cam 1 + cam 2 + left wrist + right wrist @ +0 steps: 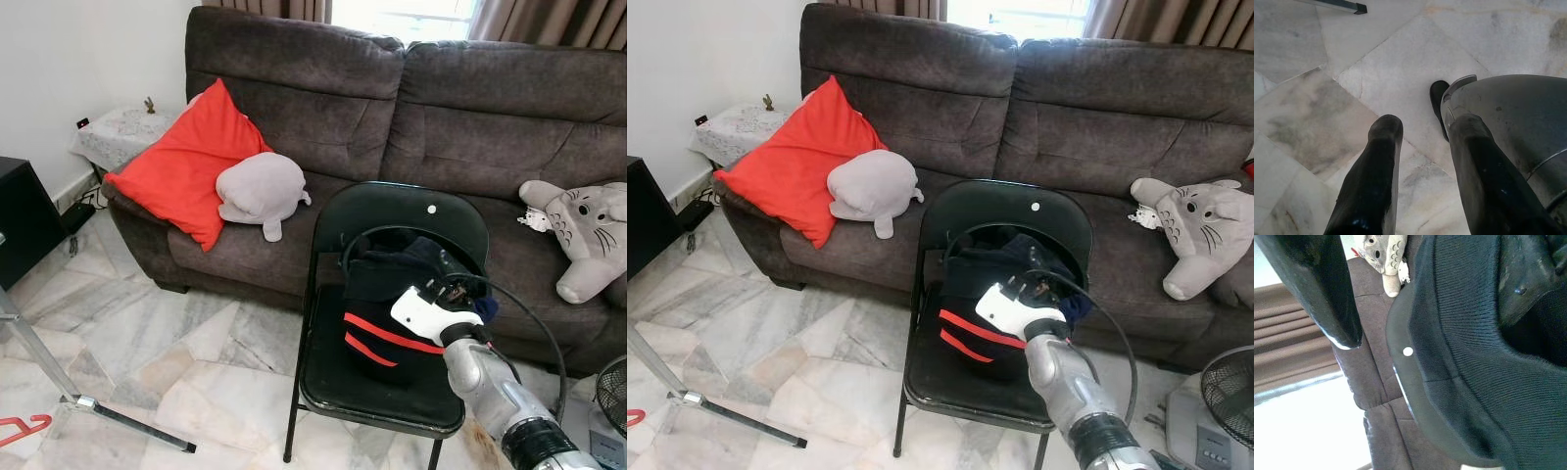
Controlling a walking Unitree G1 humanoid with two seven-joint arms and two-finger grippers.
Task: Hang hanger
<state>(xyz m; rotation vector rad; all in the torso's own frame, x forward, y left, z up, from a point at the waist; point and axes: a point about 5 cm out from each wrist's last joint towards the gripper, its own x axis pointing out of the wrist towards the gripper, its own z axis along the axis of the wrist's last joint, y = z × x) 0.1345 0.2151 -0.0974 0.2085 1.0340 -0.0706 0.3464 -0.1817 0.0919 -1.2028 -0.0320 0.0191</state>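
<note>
Your right hand (446, 284) is at the dark garment (392, 304) on the chair (392, 211); grip unclear. Left hand (1422, 147) spread above open floor (167, 343).

one dark brown sofa (411, 108), one black folding chair (392, 294), one dark garment with red stripes (392, 313), one red cushion (181, 166), two plush toys: grey (260, 191) and cat-like (583, 230), one fan (612, 392).
</note>
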